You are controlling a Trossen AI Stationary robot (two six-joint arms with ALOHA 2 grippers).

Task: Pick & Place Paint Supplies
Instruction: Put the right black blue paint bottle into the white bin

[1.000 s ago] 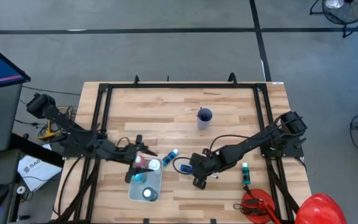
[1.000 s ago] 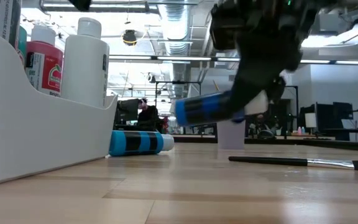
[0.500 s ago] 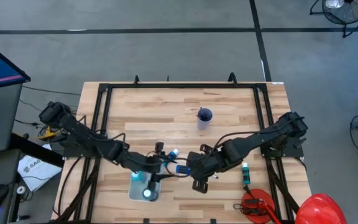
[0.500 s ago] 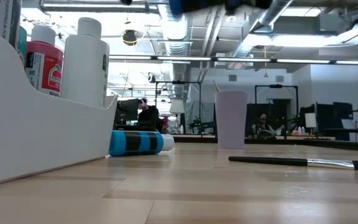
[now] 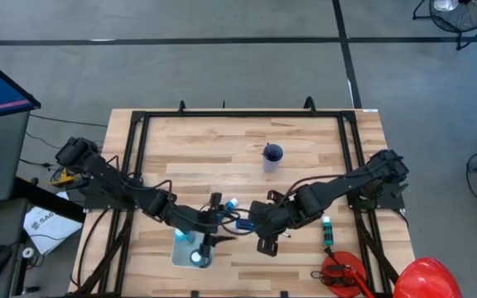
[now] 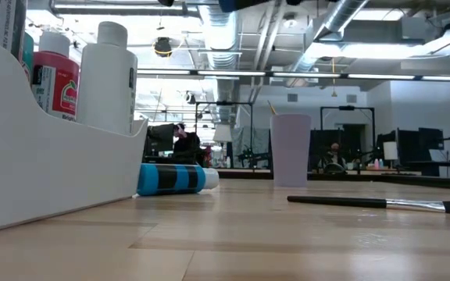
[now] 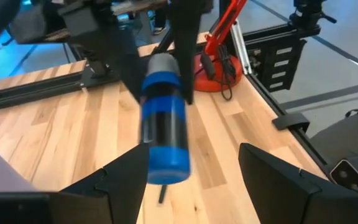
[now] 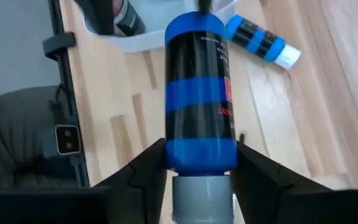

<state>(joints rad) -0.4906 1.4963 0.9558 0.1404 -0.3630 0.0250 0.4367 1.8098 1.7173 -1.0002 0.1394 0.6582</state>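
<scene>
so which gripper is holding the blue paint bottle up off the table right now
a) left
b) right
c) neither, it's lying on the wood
b: the right gripper has its fingers clamped on the blue paint bottle, while the left gripper stands open beside it.

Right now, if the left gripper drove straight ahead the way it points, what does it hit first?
Most likely the blue paint bottle held in the right gripper: it hangs dead ahead of the left gripper, whose jaws are open. Depth is unclear, so contact distance can't be judged.
</scene>
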